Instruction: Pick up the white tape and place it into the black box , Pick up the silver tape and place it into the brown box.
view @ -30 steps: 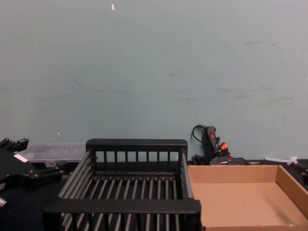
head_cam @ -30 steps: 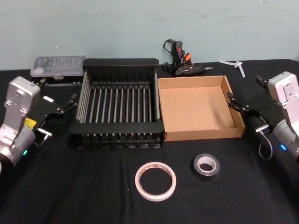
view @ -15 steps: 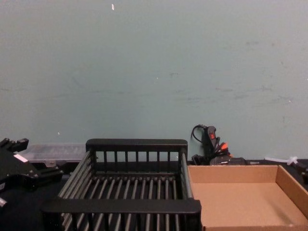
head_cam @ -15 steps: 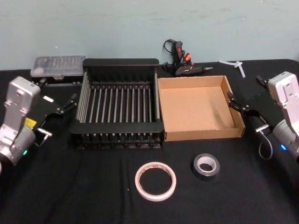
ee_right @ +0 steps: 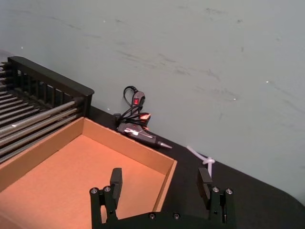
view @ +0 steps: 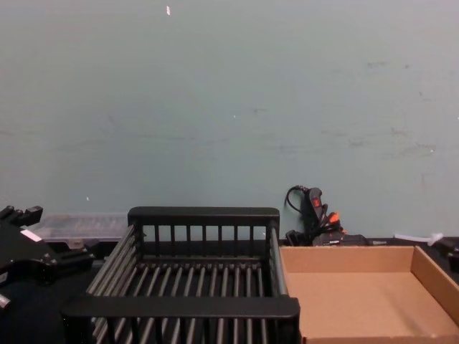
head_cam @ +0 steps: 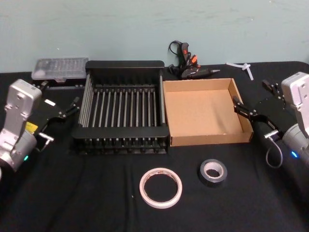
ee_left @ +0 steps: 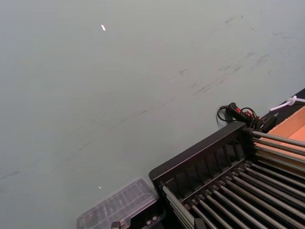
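Nearest me, the white tape (head_cam: 161,187) and silver tape (head_cam: 213,171) lie flat on the table, untouched. Behind them sit the black box (head_cam: 123,67) and brown box (head_cam: 172,140), both empty. My left gripper (head_cam: 64,111) and right gripper (head_cam: 258,102) flank them, jaws wide. Nothing is picked yet; I judge the next move is my right gripper going to the silver tape.

I'm seeing matt black cloth covering the table (head_cam: 72,193). The black box (head_cam: 123,64) is looking like hard plastic with a dull sheen along its bars. The brown box (head_cam: 203,113) is showing plain matt cardboard. The white tape (head_cam: 161,187) is looking smooth and papery; the silver tape (head_cam: 213,171) is giving off a dull grey sheen. A clear plastic case (head_cam: 60,67) is catching light.
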